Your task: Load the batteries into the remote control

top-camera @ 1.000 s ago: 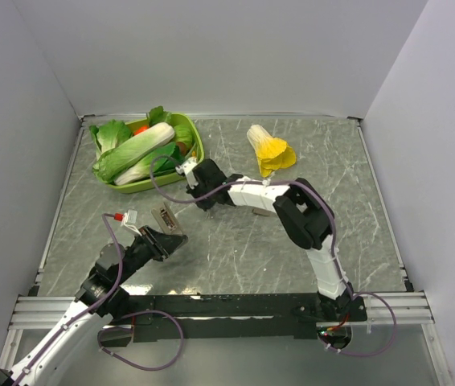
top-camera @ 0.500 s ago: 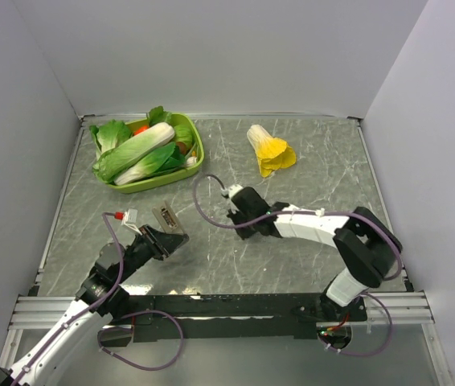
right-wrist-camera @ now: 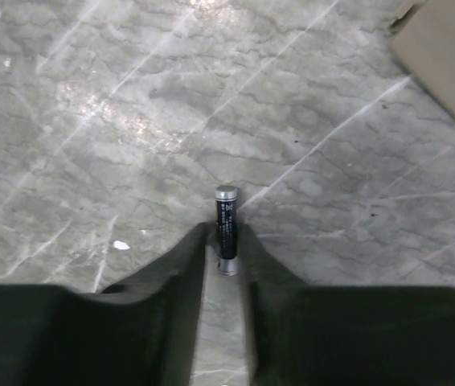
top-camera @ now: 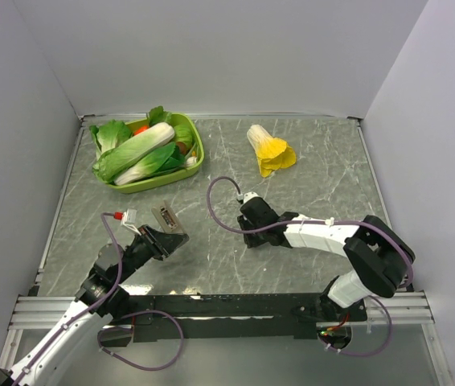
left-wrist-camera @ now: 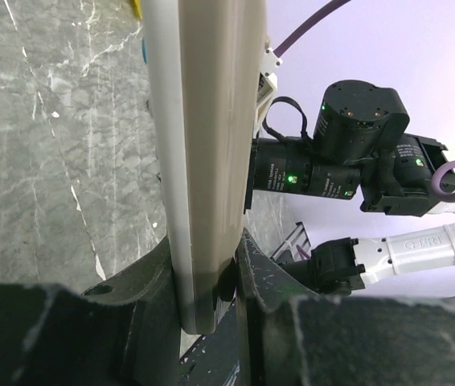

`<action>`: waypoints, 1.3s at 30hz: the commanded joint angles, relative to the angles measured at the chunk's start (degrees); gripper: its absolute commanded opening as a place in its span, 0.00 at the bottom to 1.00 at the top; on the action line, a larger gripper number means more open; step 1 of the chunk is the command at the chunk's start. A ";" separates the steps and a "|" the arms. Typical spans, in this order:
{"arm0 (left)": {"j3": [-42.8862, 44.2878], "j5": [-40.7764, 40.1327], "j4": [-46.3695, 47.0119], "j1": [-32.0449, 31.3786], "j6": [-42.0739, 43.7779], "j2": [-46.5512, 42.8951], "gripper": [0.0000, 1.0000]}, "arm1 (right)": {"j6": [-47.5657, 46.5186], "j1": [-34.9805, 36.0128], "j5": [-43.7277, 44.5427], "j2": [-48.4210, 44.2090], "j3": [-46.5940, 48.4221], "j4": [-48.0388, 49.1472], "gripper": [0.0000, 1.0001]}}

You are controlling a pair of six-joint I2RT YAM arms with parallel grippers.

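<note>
My left gripper [top-camera: 166, 238] is shut on the lower end of the remote control [top-camera: 166, 219] and holds it tilted up above the table at the left. In the left wrist view the remote [left-wrist-camera: 207, 145] shows its plain beige back and white edge, with the gripper [left-wrist-camera: 203, 269] clamped on it. My right gripper [top-camera: 247, 232] is low over the middle of the table. In the right wrist view the gripper [right-wrist-camera: 225, 245] is opening around one dark battery [right-wrist-camera: 226, 225] with silver ends, which pokes out past the fingertips. A second battery is not in view.
A green basket [top-camera: 198, 145] of toy vegetables stands at the back left. A yellow-and-white toy cabbage [top-camera: 269, 150] lies at the back middle. The remote control is held up above the table ahead of my right gripper. White walls ring the table.
My right arm has pulled back from beside the basket to the middle of the table and unfolded. My left arm and the remote have not moved.
</note>
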 commanded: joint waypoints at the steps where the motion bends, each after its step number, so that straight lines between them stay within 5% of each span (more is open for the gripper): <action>1: 1.87 0.88 1.57 0.22 0.00 -1.09 0.01 | 2.46 0.56 0.26 -3.03 -1.71 -1.25 0.40; 14: 1.70 1.06 2.27 0.22 -0.08 -0.57 0.01 | 3.87 3.02 -3.34 -5.76 -3.99 -2.23 0.43; 39: 2.75 0.62 -1.07 0.22 0.53 -2.58 0.01 | 1.50 7.25 -6.78 5.49 3.56 4.63 0.43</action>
